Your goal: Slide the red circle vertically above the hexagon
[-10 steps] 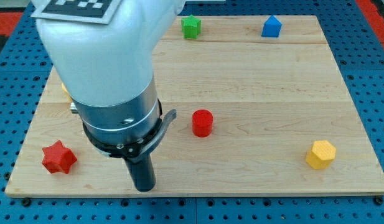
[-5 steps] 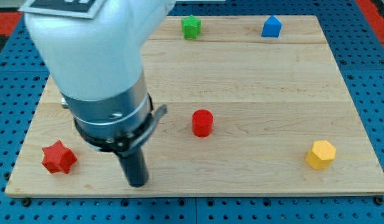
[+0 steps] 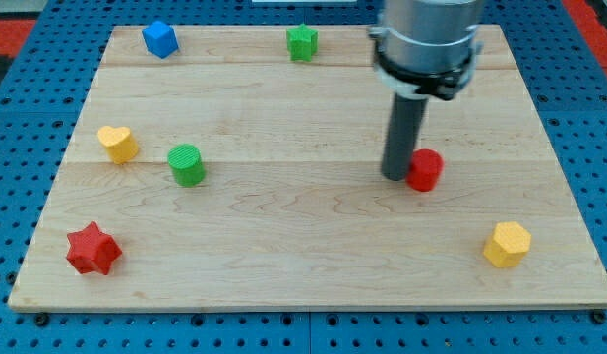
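The red circle [image 3: 425, 169], a short red cylinder, stands right of the board's middle. The yellow hexagon [image 3: 507, 244] lies near the board's bottom right, below and to the right of the red circle. My tip [image 3: 396, 176] rests on the board, touching the red circle's left side. The rod rises from it to the arm at the view's top.
A green cylinder [image 3: 186, 163] and a yellow heart [image 3: 117, 144] lie at the left. A red star [image 3: 92, 248] lies at the bottom left. A blue block [image 3: 159, 38] and a green block [image 3: 302, 42] lie along the top edge of the wooden board [image 3: 283, 256].
The arm has gone from the board's bottom left to the right of the middle. The red circle has shifted right. The blue house block at the top right no longer shows.
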Action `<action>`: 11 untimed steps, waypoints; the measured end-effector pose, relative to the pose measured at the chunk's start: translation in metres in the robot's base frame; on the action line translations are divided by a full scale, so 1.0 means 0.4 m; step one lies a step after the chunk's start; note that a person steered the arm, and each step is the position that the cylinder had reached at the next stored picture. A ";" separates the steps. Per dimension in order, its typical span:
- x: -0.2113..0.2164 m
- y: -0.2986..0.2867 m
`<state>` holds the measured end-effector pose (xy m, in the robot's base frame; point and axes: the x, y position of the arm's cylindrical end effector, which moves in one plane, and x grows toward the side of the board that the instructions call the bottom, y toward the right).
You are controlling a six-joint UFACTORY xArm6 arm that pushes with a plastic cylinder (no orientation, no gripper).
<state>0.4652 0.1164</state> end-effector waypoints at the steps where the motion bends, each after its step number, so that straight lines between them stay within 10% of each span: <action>1: 0.049 0.005; 5: 0.037 0.273; 10: 0.054 -0.217; 11: 0.043 -0.137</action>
<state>0.4823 0.0617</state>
